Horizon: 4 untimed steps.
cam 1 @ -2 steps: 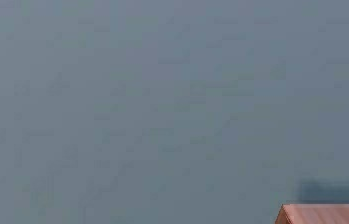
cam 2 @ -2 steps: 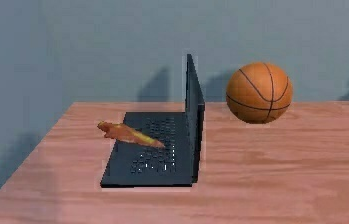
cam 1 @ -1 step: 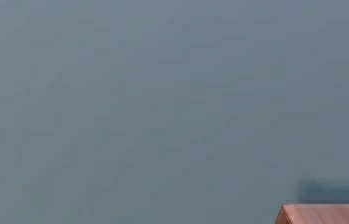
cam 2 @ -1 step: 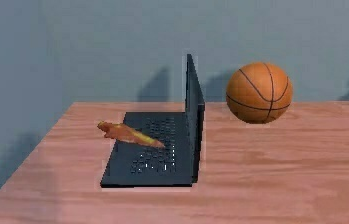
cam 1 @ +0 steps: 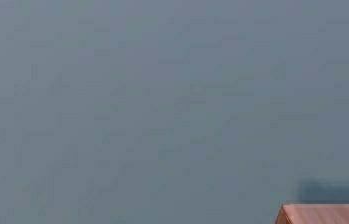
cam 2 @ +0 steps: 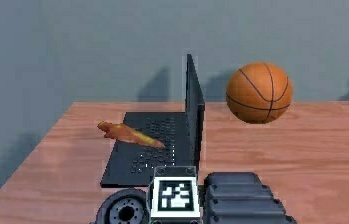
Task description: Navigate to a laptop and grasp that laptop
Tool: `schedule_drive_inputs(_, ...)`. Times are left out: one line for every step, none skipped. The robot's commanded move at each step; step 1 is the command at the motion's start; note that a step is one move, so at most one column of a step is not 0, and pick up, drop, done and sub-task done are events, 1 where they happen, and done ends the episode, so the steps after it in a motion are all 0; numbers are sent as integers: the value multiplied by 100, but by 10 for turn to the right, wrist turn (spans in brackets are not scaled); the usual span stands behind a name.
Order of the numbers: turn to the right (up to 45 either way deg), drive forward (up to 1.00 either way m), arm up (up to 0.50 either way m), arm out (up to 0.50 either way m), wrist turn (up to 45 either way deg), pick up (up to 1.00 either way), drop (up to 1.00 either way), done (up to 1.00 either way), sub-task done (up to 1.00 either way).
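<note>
**Laptop reached; grasp not yet made**

I see the open black laptop (cam 2: 172,140) on the brown wooden counter (cam 2: 302,165), near the dark gripper (cam 2: 122,210); navigation looks done, the grasp is left; the gripper's far end is cut off, so I cannot tell whether it holds anything; an orange elongated object (cam 2: 130,133) on the keyboard is unidentifiable.

One bench (cam 2: 312,160) is counted. On it, one laptop (cam 2: 157,155) is counted near the arm side view's centre, one basketball (cam 2: 259,92) at 2 o'clock, and one slim orange object (cam 2: 127,133) at 9 o'clock. One white marked square (cam 2: 175,196) is counted at 6 o'clock.
</note>
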Motion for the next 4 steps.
schedule_drive_inputs(0,0,0,8,0,0,0,0,0)
schedule_drive_inputs(0,0,0,0,450,0,0,0,0)
schedule_drive_inputs(0,0,0,0,450,0,0,0,0)
schedule_drive_inputs(0,0,0,0,450,0,0,0,0)
